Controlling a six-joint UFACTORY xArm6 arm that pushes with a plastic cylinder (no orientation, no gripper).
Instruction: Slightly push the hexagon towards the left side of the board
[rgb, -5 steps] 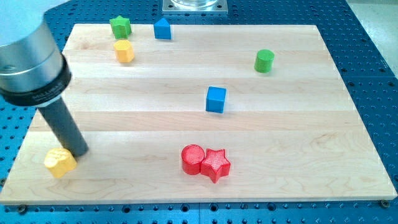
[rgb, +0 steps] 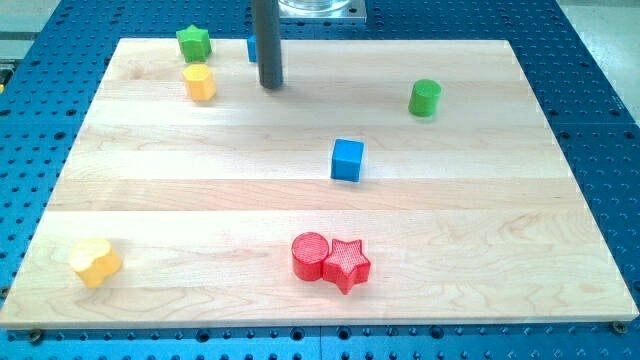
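Observation:
The yellow hexagon (rgb: 200, 82) sits near the view's top left of the wooden board (rgb: 200, 190). My tip (rgb: 270, 85) rests on the board to the right of it, with a gap between them. The rod stands in front of a blue block (rgb: 251, 47) at the top edge and hides most of it. A green star (rgb: 194, 43) lies just above the hexagon.
A yellow heart-shaped block (rgb: 96, 262) lies at the bottom left corner. A blue cube (rgb: 347, 160) sits mid-board. A green cylinder (rgb: 425, 98) is at the upper right. A red cylinder (rgb: 310, 254) and a red star (rgb: 346, 264) touch at the bottom centre.
The rod has moved from beside the yellow heart at the bottom left up to the top, right of the yellow hexagon. The blocks have not moved.

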